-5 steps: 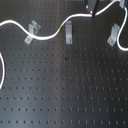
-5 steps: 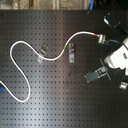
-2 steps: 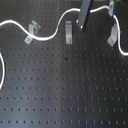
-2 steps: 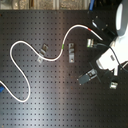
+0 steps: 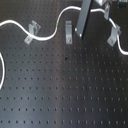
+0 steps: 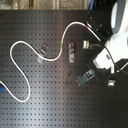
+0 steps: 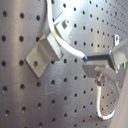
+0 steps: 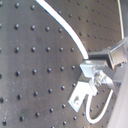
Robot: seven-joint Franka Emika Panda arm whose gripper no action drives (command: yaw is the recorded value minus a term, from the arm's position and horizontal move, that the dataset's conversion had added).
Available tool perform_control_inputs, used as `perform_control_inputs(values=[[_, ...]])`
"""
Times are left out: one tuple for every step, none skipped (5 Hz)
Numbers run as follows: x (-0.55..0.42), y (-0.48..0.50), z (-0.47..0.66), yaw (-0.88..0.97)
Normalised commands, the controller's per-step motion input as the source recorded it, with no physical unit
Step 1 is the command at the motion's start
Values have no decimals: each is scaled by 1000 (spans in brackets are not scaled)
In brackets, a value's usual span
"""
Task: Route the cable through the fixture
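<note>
The white cable (image 5: 45,36) runs from the first exterior view's left through the left fixture (image 5: 32,31), past its green band (image 5: 58,25), then arcs up to my gripper (image 5: 78,33). The gripper is shut on the cable just right of the middle fixture (image 5: 68,33). In the first wrist view the cable (image 7: 67,45) crosses that fixture (image 7: 44,50) and runs through the gripper (image 7: 91,67), with a loop beyond. The second exterior view shows the cable (image 6: 20,44), the gripper (image 6: 87,44) and the middle fixture (image 6: 71,53).
A third fixture (image 5: 114,36) stands at the first exterior view's right, with the cable's slack (image 5: 122,49) looping beside it. The black perforated board (image 5: 65,90) lies under everything. The white robot body (image 6: 117,35) fills the second exterior view's right. A blue cable end (image 6: 2,91) lies at its left edge.
The gripper has come down and to the first exterior view's left with the cable, now close to the middle fixture. The cable's arc above the board has shifted with it.
</note>
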Motion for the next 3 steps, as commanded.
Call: perform_control_inputs(values=[[-243,-97,230,-220],[-237,-6,452,-223],[-279,171,447,-86]])
